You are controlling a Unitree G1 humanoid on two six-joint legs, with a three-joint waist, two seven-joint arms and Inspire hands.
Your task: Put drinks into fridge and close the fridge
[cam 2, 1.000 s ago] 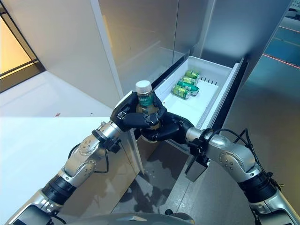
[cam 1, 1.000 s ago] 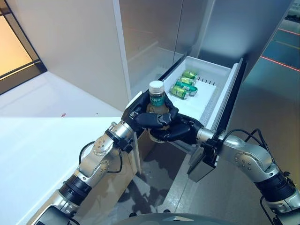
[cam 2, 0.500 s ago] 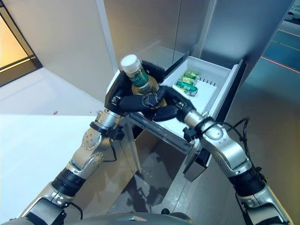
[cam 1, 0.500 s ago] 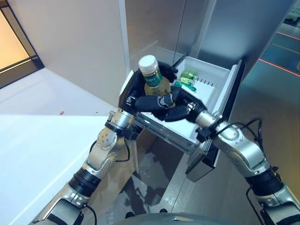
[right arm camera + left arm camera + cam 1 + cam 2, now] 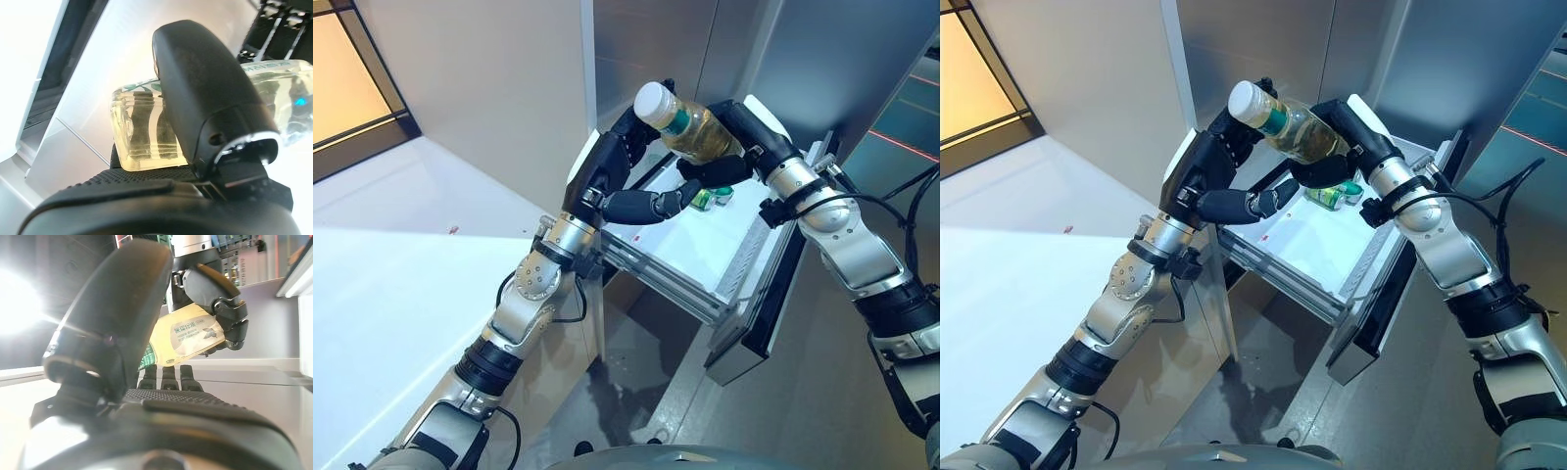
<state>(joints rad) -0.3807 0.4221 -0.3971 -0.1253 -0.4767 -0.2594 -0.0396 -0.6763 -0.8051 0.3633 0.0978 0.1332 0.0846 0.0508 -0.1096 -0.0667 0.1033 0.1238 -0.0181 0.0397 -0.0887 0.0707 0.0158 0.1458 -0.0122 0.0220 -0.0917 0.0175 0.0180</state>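
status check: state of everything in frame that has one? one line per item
bottle: capped, tipped on its side in the air above the drawer, holding yellowish drink
right hand: shut on the bottle
left hand: open, fingers beside the bottle's neck
fridge drawer: pulled out, open
green cans: lying on their sides in the drawer

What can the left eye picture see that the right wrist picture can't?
Of the two, only the left eye view shows the whole open fridge drawer, the green cans in it, and the left hand, open beside the bottle. Only the right wrist view shows the bottle's flat bottom up close. Both show the bottle held in the right hand.
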